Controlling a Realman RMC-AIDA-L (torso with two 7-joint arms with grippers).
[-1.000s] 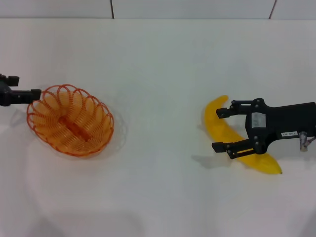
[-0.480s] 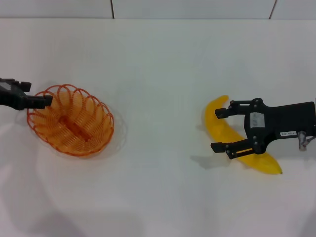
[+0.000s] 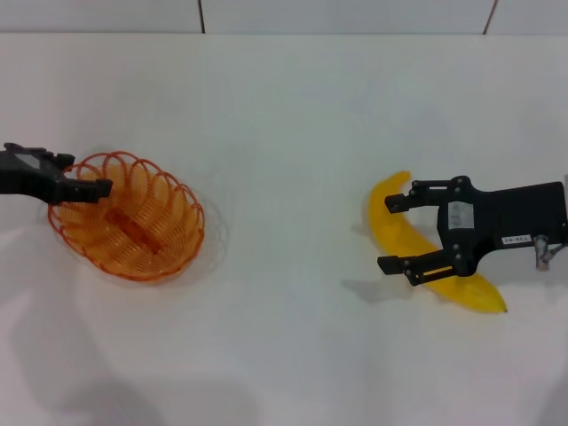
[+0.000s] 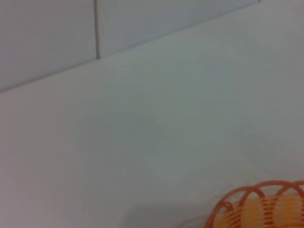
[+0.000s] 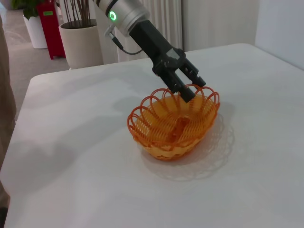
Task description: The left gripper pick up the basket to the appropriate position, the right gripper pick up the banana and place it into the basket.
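The white table [image 3: 284, 106] fills the head view, with the two task objects well apart on it. The basket [image 3: 127, 216] sits at centre-left of the frame, upright on the surface; the banana [image 3: 395, 226] lies at centre-right, curving down toward the lower right.

The right gripper [image 3: 398, 233] hangs over the banana's middle with fingers spread, one on each side of the fruit, not visibly pressing it. The left gripper [image 3: 93, 188] reaches in from the left edge, its tips at the basket's upper-left rim; in the right wrist view its fingers [image 5: 186, 90] look wide open, poised at or straddling the scalloped rim [image 5: 197, 90], not yet pinching the wire.

The step in hand seems to be taking hold of the rim. To do it well, one finger should go inside and one outside a wire loop, closing squarely so the light, see-through basket does not tip or slide when lifted
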